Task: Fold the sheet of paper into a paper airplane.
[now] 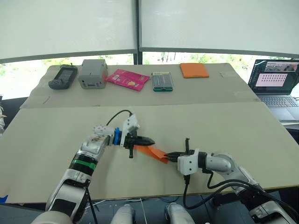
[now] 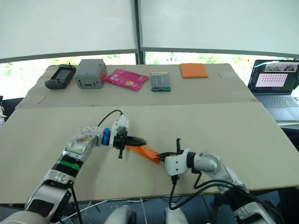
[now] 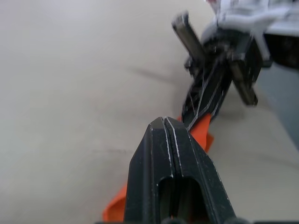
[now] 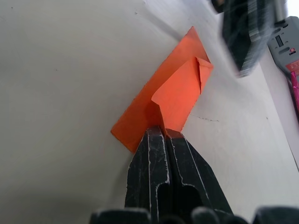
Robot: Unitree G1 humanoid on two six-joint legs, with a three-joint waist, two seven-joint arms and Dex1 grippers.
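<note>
Your folded orange paper [image 1: 153, 152] lies on the bench [image 1: 196, 126] between the two tools. Your right tool [image 1: 171, 156] is closed, pinching one end; your left tool [image 1: 148, 141], fingers together, is over the other end.

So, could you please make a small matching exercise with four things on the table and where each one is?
Things:
1. paper
2. pink packet
3. orange rectangle
4. laptop

Places:
A. on the far table strip, between the grey box and the green-edged device
B. at the robot's far right
C. between the two grippers, near the front edge
D. on the far table strip, to the right of the green-edged device

Pairs: 1-C, 2-A, 3-D, 4-B
</note>
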